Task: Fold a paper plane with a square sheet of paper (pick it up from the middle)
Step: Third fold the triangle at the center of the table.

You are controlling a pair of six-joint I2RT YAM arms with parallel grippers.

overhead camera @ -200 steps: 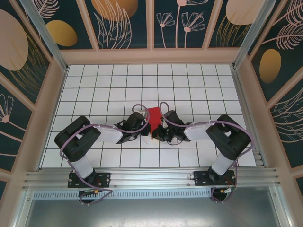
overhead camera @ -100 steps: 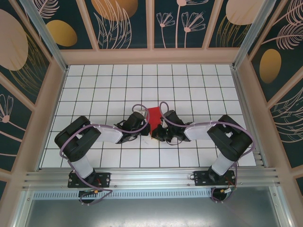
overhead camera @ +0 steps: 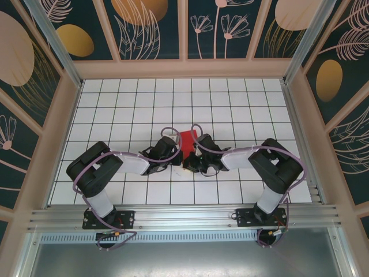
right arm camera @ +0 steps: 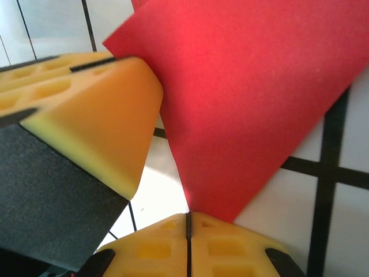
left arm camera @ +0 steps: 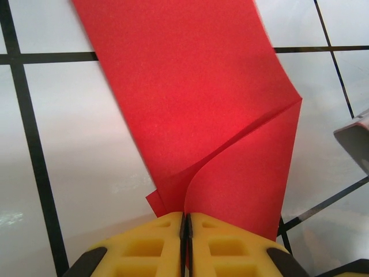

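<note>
The square sheet of paper is bright red, folded over, and lying on the white tiles, its near end pinched by both grippers. In the left wrist view its layers curve down into my left gripper, whose yellow pads are shut on the paper's lower edge; a crease runs to a point at the right. In the right wrist view a corner of the paper narrows down into my right gripper, shut on that tip. From above, the left gripper and right gripper sit close together at the sheet's near end.
My left gripper's yellow pads and black body lie just left of the right gripper, almost touching it. The white tiled table is walled by wooden panels on three sides. An aluminium rail runs along the near edge by the arm bases.
The right arm has shifted slightly left and forward, drawing its gripper closer to the left one. The paper has tilted a little. The left arm has hardly moved.
</note>
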